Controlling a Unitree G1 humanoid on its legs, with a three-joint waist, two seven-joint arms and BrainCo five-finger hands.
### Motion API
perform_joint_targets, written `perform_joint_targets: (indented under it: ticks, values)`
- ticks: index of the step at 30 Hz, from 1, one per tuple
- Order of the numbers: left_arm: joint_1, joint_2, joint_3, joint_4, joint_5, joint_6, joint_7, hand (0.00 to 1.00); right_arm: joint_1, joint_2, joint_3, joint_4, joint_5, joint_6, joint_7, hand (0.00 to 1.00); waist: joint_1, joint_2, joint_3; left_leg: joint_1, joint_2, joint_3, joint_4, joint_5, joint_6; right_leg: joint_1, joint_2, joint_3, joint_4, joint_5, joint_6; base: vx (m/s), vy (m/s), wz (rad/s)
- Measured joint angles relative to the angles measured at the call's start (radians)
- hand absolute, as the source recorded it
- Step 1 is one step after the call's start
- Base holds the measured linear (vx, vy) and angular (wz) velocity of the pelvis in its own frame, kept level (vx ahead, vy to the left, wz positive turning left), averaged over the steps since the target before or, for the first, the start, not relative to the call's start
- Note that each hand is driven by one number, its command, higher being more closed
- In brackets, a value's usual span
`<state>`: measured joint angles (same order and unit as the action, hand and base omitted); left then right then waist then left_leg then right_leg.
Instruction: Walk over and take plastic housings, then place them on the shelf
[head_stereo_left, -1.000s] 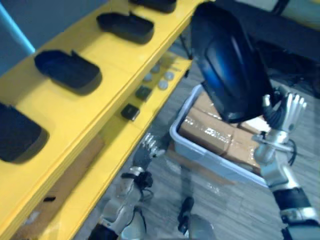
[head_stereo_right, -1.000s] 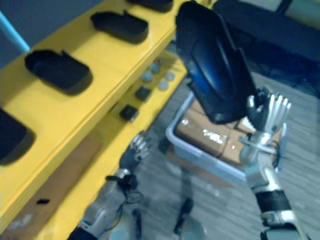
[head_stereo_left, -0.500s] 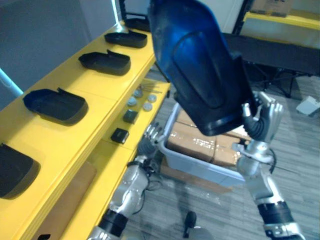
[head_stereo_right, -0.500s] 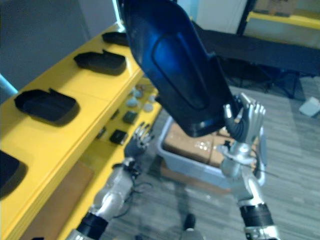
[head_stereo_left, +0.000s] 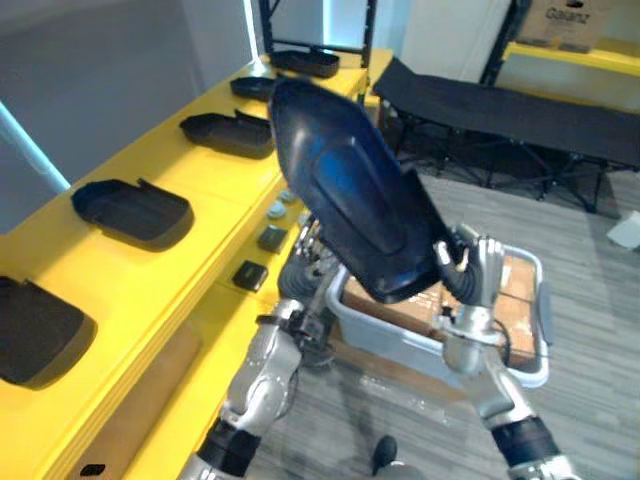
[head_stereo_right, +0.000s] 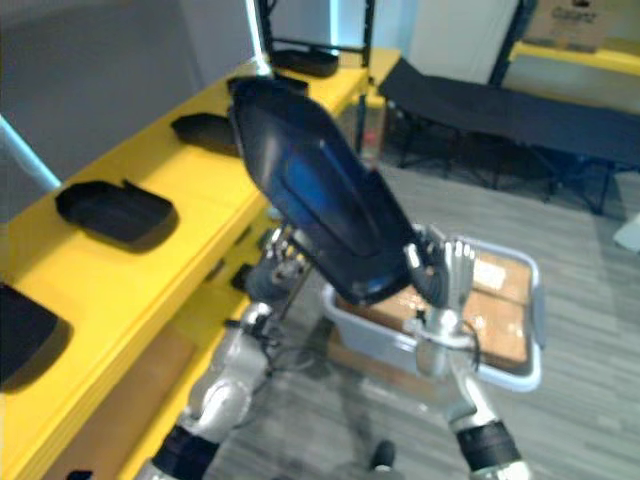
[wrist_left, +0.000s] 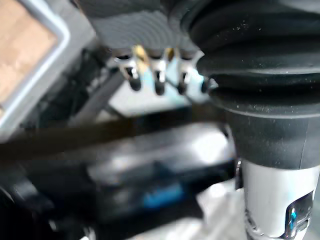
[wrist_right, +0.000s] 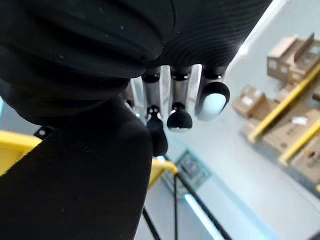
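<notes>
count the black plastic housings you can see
6. One housing is raised in the right hand. Five lie along the yellow shelf: nearest, second, third, fourth partly behind the raised one, farthest at the end. Others could be hidden behind it.

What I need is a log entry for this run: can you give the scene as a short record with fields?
Held item: black plastic housing, raised and tilted beside the yellow shelf
Right hand: grips the housing's lower end
Left hand: beneath the housing
Shelf top: black housings in a row
Floor: grey bin holding cardboard boxes
</notes>
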<state>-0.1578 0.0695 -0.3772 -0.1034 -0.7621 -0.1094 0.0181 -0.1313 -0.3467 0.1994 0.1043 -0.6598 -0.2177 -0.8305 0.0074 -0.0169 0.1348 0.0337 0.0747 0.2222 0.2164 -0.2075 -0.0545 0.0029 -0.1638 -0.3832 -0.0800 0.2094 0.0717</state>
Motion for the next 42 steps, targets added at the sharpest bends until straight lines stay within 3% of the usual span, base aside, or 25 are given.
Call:
perform_joint_targets:
  ticks: [7,12,19,28,29,37,42]
  values:
    - [0.007,0.001,-0.038,-0.013,-0.026,0.011,-0.041,0.00,-0.004,0.014,0.038,0.020,0.006,0.006,-0.018,1.00,0.008,-0.001,-0.030,-0.002,-0.001,-0.006,0.000,0.000,0.000,0.001,-0.001,-0.005,0.000,0.000,0.000,-0.04,0.029,0.02]
    - [0.034,0.002,-0.051,-0.046,0.028,0.033,-0.034,0.00,-0.031,0.026,0.073,0.043,0.022,0.021,-0.022,1.00,0.008,-0.002,-0.034,-0.007,-0.003,-0.014,0.002,0.001,0.001,0.001,-0.004,-0.011,0.000,0.000,0.000,-0.04,0.026,0.05]
    - [0.063,0.002,-0.065,-0.046,0.178,0.092,0.099,0.00,-0.053,0.042,0.153,0.043,0.048,0.024,-0.017,1.00,0.025,-0.004,-0.042,-0.018,-0.008,-0.026,0.003,0.005,0.004,0.000,-0.009,-0.027,-0.001,0.000,0.000,-0.03,0.029,0.05]
    - [0.081,0.001,-0.014,-0.043,0.232,0.085,0.230,0.00,-0.004,0.100,0.186,0.043,0.058,-0.001,0.003,1.00,0.033,-0.016,-0.049,-0.017,-0.015,-0.026,-0.001,0.006,0.005,-0.001,-0.012,-0.027,-0.001,0.000,0.000,-0.04,0.034,0.00]
    - [0.081,0.000,-0.009,-0.042,0.232,0.076,0.251,1.00,0.009,0.107,0.190,0.043,0.058,-0.005,0.004,1.00,0.032,-0.018,-0.050,-0.017,-0.015,-0.025,-0.001,0.006,0.005,-0.001,-0.012,-0.026,-0.001,0.000,0.000,-0.04,0.031,-0.02]
    - [0.081,-0.014,0.053,-0.030,0.206,0.003,0.347,1.00,0.074,0.138,0.228,0.043,0.077,-0.015,0.033,1.00,0.030,-0.020,-0.051,0.000,-0.016,-0.015,-0.018,0.011,0.006,-0.004,-0.011,-0.015,-0.001,0.000,0.000,-0.02,0.019,-0.03]
    - [0.081,-0.040,0.081,0.024,0.018,-0.011,0.305,1.00,0.084,0.146,0.237,0.043,0.069,-0.042,0.031,1.00,0.029,-0.032,-0.059,0.003,-0.015,0.001,-0.030,0.012,0.005,-0.011,-0.010,0.001,-0.001,0.000,0.000,-0.04,0.025,-0.09]
